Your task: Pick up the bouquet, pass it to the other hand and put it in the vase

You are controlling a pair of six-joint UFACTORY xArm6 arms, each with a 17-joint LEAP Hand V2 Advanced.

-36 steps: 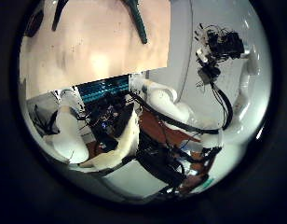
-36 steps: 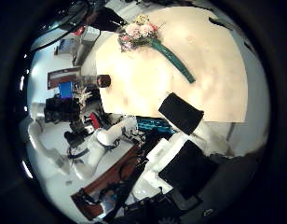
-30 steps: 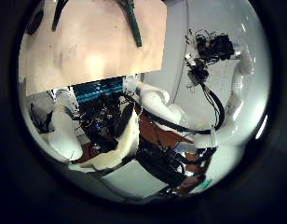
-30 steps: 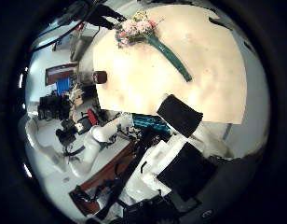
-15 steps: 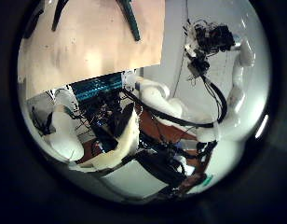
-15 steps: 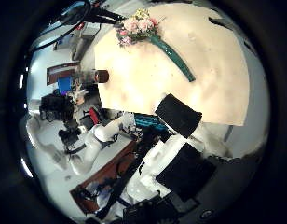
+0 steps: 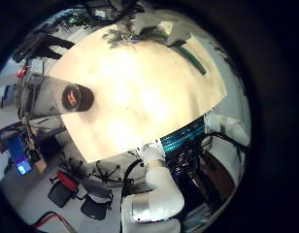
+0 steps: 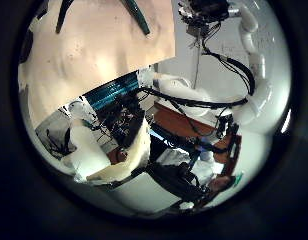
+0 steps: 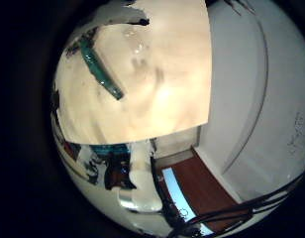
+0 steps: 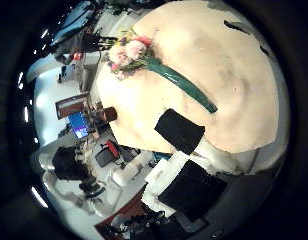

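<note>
The bouquet (image 10: 130, 52) lies on the table (image 10: 219, 60) with its flower heads near one edge and its long stem (image 10: 184, 86) pointing inward. It fills a fair part of the right thumb side palm view, so my right hand is over it, and one straight finger (image 10: 180, 131) reaches over the table. The stem also shows in the right little finger side palm view (image 9: 101, 69). The vase (image 7: 74, 97), a clear cylinder with a dark base, stands upright on the table away from the bouquet (image 7: 123, 37). My right hand (image 7: 157, 21) hangs by the flowers. My left hand is farther off.
The table's edge (image 8: 114, 75) runs close below my left palm, with robot arm parts (image 8: 89, 150) beside it. Shelves and clutter (image 10: 74, 125) stand beyond the table near the vase (image 10: 107, 115). Chairs (image 7: 72, 189) stand on the floor past the table edge.
The bouquet has grown larger in the right thumb side view as that camera came closer. The left thumb side view has shifted too. The bouquet lies as before.
</note>
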